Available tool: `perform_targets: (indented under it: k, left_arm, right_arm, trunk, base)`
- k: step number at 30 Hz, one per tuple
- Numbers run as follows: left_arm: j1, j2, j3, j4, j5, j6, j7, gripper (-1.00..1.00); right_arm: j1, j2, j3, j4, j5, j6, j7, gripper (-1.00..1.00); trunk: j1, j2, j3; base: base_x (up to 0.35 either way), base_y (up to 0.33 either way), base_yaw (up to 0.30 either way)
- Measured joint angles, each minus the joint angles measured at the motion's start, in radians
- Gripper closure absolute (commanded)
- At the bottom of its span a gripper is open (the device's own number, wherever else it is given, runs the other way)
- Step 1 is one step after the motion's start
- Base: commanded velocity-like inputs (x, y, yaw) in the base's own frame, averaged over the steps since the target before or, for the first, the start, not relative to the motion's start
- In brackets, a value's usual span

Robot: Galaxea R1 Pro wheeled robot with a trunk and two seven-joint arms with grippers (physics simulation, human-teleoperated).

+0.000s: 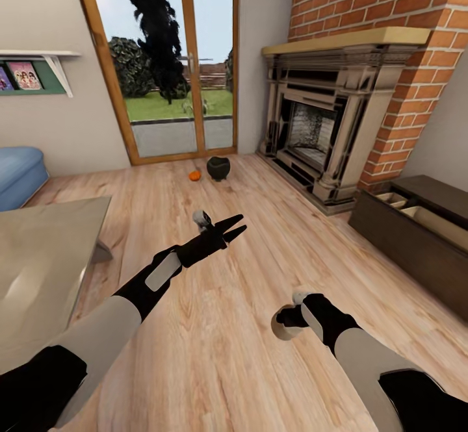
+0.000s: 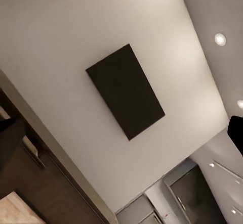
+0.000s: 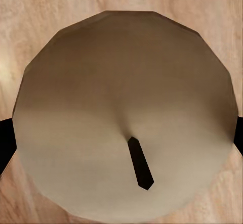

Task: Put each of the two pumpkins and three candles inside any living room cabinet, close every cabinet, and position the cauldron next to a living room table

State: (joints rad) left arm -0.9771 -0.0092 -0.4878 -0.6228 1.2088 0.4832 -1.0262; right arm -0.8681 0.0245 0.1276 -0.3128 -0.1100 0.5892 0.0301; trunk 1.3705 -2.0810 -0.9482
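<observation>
My right gripper (image 1: 286,321) hangs low over the wood floor, shut on a grey-beige candle (image 1: 283,329). In the right wrist view the candle (image 3: 126,113) is seen top-on with its dark wick, a black finger at each side. My left gripper (image 1: 233,226) is open and empty, held out above the floor. Far ahead by the glass door, an orange pumpkin (image 1: 194,175) lies just left of the black cauldron (image 1: 218,167). The dark-brown cabinet (image 1: 416,250) stands at the right with pale insides showing at its open top. The pale-grey table (image 1: 39,250) is at the left.
A brick fireplace (image 1: 325,127) fills the right back wall, just beyond the cabinet. A blue sofa (image 1: 19,175) sits behind the table, under a wall shelf (image 1: 39,62). The left wrist view looks up at a wall with a dark panel (image 2: 125,91).
</observation>
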Motion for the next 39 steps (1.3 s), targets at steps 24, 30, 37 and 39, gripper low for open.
perform_targets:
  k: [24, 30, 37, 39]
  left_arm:
    - [0.0, 0.0, 0.0, 0.0, 0.0, 0.0, 0.0, -1.0]
    - [0.0, 0.0, 0.0, 0.0, 0.0, 0.0, 0.0, -1.0]
    - [0.0, 0.0, 0.0, 0.0, 0.0, 0.0, 0.0, -1.0]
    - [0.0, 0.0, 0.0, 0.0, 0.0, 0.0, 0.0, -1.0]
  right_arm:
    - [0.0, 0.0, 0.0, 0.0, -0.005, 0.0, 0.0, 1.0]
    - [0.0, 0.0, 0.0, 0.0, -0.003, -0.001, 0.0, 1.0]
    - [0.0, 0.0, 0.0, 0.0, -0.004, 0.0, 0.0, 1.0]
    - [0.0, 0.001, 0.0, 0.0, -0.007, 0.0, 0.0, 1.0]
  trunk:
    - [0.0, 0.0, 0.015]
    - [0.0, 0.0, 0.018]
    - [0.0, 0.0, 0.018]
    - [0.0, 0.0, 0.018]
  base:
    - [0.336, 0.0, 0.0]
    - [0.335, 0.0, 0.0]
    - [0.335, 0.0, 0.0]
    - [0.335, 0.0, -0.113]
